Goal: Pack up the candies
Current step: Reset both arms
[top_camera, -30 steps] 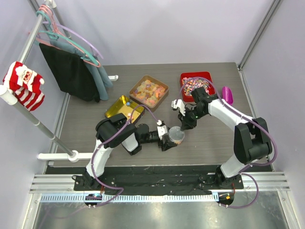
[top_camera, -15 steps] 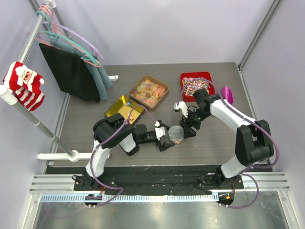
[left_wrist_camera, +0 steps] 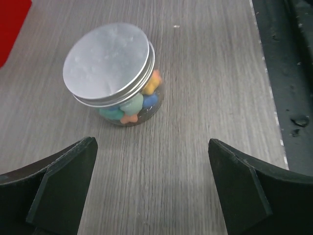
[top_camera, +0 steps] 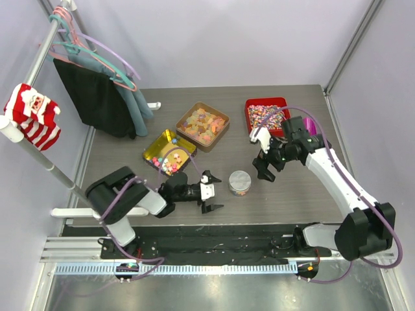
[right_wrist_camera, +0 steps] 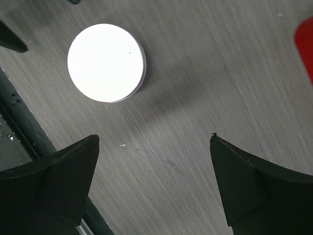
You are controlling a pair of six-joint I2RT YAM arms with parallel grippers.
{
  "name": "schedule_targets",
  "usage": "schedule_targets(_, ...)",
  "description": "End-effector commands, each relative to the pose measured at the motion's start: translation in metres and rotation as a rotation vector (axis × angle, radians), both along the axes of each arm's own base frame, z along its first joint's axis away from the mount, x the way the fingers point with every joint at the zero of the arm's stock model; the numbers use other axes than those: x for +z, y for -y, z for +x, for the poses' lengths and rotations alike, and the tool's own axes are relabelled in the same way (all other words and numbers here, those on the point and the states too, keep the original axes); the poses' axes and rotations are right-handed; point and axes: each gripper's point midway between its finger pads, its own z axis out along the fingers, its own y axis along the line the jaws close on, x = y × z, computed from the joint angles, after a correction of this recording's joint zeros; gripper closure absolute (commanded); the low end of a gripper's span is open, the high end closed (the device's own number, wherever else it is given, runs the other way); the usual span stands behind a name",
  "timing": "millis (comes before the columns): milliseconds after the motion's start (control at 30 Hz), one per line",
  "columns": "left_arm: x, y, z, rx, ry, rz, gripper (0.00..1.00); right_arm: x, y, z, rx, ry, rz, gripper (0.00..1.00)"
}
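Note:
A small clear jar (top_camera: 240, 183) with a silver screw lid (left_wrist_camera: 108, 62) stands alone on the table. Bright mixed candies (left_wrist_camera: 134, 105) show through its wall. More candies (top_camera: 170, 160) lie in the gold tin (top_camera: 154, 146) to the left. My left gripper (top_camera: 214, 192) is open just left of the jar and apart from it; in the left wrist view the left gripper (left_wrist_camera: 150, 161) has only bare table between its fingers. My right gripper (top_camera: 264, 172) hangs open to the jar's right. In the right wrist view the right gripper (right_wrist_camera: 154, 152) is clear of the lid (right_wrist_camera: 106, 62).
A brown tin (top_camera: 222, 132) of pale gummy pieces sits behind the gold tin. A red tray (top_camera: 249, 103) of speckled sweets stands at the back right, with a pink object (top_camera: 313, 122) beside it. Clothes hang on a rack (top_camera: 97, 97) at the left. The table's front edge lies close in front of the jar (left_wrist_camera: 269, 98).
Both grippers opened and let go of the jar. The left arm drew back to the left and the right arm lifted away to the right. The jar stays standing with its lid on.

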Motion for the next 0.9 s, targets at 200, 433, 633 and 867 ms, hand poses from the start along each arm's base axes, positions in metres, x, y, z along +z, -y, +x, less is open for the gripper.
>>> schedule_targets(200, 0.062, -0.024, -0.026, -0.165, -0.067, 0.225, 0.00, 0.080, 0.015, 0.032, -0.293, 0.322, 0.107, 0.00)
schedule_targets(433, 0.182, -0.042, 0.003, -0.020, -0.171, 0.348, 0.00, 0.167, 0.034, 0.031, -0.510, 0.558, 0.261, 0.00)
schedule_targets(633, 0.316, -0.073, 0.010, -0.023, -0.203, 0.070, 0.00, 0.246, 0.028, -0.010, -0.449, 0.699, 0.427, 0.00)
schedule_targets(867, 0.397, -0.112, -0.018, 0.022, -0.130, -0.081, 0.00, 0.300, 0.000, -0.063, -0.239, 0.686, 0.567, 0.00)
